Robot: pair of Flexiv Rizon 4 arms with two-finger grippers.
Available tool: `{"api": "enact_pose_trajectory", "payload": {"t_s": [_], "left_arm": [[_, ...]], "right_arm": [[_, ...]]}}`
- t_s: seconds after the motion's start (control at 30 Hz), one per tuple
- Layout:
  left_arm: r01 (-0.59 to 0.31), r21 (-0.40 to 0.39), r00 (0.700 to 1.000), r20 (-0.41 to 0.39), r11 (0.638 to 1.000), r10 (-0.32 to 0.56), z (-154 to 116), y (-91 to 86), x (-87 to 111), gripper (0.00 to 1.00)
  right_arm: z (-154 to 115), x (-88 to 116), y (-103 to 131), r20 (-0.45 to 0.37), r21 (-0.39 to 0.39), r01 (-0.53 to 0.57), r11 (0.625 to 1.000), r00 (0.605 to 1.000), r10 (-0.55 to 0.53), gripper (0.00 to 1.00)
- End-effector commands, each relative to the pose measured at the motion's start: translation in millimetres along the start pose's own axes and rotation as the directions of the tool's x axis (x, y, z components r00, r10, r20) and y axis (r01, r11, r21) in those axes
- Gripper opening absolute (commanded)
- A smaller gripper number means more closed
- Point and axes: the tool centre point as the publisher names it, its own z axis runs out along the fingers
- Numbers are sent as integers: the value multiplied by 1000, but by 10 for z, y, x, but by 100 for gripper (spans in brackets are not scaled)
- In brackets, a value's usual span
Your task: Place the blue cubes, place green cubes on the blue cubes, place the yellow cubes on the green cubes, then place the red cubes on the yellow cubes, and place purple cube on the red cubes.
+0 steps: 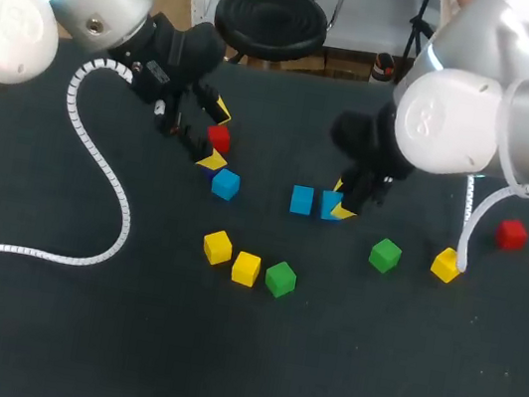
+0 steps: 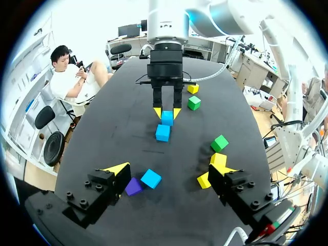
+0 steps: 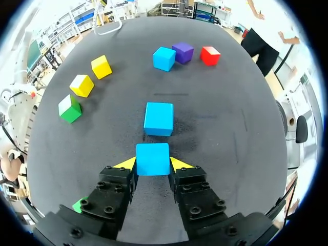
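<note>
Altogether: three blue cubes (image 1: 301, 200), three yellow cubes (image 1: 218, 247), two green cubes (image 1: 280, 279), two red cubes (image 1: 511, 235), one purple cube (image 2: 134, 186). Right gripper (image 3: 152, 165) pinches one blue cube (image 3: 152, 159) on the table; left gripper (image 2: 169, 174) gapes wide, empty, another blue cube (image 2: 151, 178) on the table beyond its fingers.

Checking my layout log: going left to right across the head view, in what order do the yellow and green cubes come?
leftmost yellow cube → second yellow cube → left green cube → right green cube → rightmost yellow cube
</note>
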Motion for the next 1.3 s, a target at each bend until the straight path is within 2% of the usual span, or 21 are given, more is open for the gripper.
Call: {"api": "enact_pose_trajectory", "payload": {"t_s": [0.03,1.3], "left_arm": [[-1,0,1000,1,1000,1,-4,3,7,100],[-1,0,1000,1,1000,1,-4,3,7,100]], "right_arm": [[7,-4,-18,1,-3,2,1000,1000,-2,0],[-9,14,-47,3,4,3,1000,1000,-3,0]]}}
